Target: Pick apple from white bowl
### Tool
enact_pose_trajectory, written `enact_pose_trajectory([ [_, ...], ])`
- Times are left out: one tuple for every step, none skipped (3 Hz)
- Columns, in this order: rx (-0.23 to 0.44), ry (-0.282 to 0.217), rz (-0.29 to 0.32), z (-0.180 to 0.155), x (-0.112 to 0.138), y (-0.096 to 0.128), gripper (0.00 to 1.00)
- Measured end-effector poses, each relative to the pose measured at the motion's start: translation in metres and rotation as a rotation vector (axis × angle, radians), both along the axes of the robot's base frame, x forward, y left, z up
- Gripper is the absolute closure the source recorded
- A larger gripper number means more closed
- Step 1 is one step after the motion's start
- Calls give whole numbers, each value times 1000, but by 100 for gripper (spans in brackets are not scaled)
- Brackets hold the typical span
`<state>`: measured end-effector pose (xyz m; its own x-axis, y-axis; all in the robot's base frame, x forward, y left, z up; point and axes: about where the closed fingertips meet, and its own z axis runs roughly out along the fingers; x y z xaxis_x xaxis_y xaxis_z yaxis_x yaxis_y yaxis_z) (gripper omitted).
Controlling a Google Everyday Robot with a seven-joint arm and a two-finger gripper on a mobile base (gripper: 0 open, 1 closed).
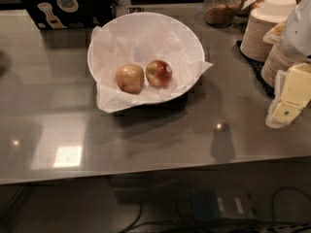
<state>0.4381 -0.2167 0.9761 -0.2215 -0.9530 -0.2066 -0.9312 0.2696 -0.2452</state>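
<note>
The apple (159,73), deep red with a yellow-green patch, lies in the white bowl (146,23), just right of the bowl's middle on crinkled white paper. A paler yellowish-tan apple (129,78) lies next to it on its left, nearly touching. The bowl stands on the grey counter, towards the back centre. My gripper (286,103) is at the right edge of the view, above the counter, well to the right of the bowl and a little nearer. It holds nothing that I can see.
Stacks of beige paper plates (265,30) stand on a black mat at the back right, behind the gripper. A glass jar (221,6) stands behind the bowl. A dark laptop lid with stickers (65,6) is at the back left. The counter's front edge (146,176) runs below.
</note>
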Motion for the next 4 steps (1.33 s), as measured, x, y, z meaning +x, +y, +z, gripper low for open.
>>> enact_pose_trajectory([
  [0, 0, 0, 0, 0, 0, 0],
  [13, -28, 23, -1, 9, 12, 0],
  [37, -76, 63, -4, 33, 36, 0],
  [75, -105, 127, -8, 58, 68, 0],
])
